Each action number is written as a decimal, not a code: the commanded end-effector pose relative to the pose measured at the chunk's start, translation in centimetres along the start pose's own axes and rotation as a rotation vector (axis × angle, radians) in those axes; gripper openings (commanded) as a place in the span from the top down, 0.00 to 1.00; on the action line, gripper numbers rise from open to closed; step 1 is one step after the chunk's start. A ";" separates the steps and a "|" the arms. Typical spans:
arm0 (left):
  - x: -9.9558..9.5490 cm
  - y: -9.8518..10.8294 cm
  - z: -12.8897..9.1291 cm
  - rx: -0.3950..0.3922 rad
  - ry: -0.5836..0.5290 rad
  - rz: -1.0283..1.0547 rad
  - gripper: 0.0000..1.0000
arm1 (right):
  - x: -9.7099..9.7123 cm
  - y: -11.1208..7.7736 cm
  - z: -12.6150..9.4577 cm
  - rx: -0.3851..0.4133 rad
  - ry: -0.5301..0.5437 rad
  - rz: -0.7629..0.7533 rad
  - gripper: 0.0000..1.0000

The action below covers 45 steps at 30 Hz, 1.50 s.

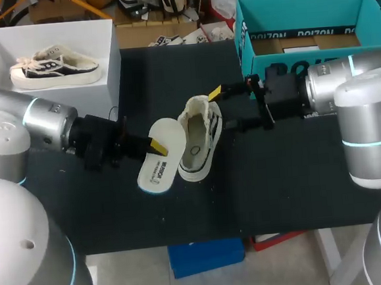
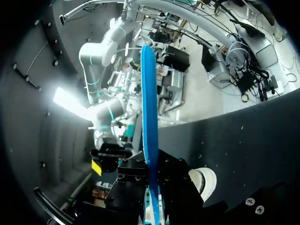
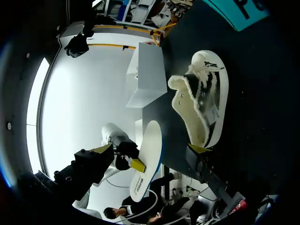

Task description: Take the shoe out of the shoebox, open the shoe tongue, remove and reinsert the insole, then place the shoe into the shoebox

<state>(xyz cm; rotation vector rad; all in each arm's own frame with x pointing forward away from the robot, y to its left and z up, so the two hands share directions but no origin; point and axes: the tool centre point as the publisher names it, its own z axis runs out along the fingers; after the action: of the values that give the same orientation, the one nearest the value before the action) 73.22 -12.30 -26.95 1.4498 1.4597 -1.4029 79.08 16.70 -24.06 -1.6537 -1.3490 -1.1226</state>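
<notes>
**Insole out and pinched, shoe waiting open beside it**

Nearest is the front edge of the table point(image 1: 280, 188), at 6 o'clock from the work. The dark cloth between that edge and the shoe looks like the best room for swinging an arm. Just beyond, the left gripper point(image 1: 155, 145) is clenched on the side of the white insole point(image 1: 157, 159), whose far end hangs toward 7 o'clock. It looks thin, light and floppy, so a grip nearer the heel should stop it folding when it is fed back in. Touching it at 3 o'clock lies the shoe point(image 1: 200, 138), with a soft fleecy collar and a stiff rubber sole. The heel rim seems the surest hold. The right gripper point(image 1: 224, 108) stands spread wide by the shoe's toe end, grasping nothing. Farthest away, the teal shoebox point(image 1: 312, 11) sits at 1 o'clock with tall walls to clear, and the white box point(image 1: 109, 76) at 10 o'clock holds a second shoe point(image 1: 54, 66)
</notes>
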 end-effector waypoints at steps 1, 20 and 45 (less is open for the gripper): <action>0.3 -2.9 -1.2 0.004 0.057 -0.037 1.00 | 0.4 -2.6 -1.8 -0.096 -0.078 0.009 0.00; 2.8 -6.2 -1.2 0.135 0.196 -0.065 1.00 | 0.2 -7.0 -5.5 -0.237 -0.148 0.028 0.00; 5.1 1.0 2.5 0.351 0.423 -0.106 1.00 | 0.2 -7.0 -5.5 -0.237 -0.148 0.028 0.00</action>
<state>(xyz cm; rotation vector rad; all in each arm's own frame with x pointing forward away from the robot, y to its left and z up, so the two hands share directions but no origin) 71.25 -12.44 -31.91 1.9389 1.6554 -1.4322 71.31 13.20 -21.87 -1.9534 -1.3201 -1.2022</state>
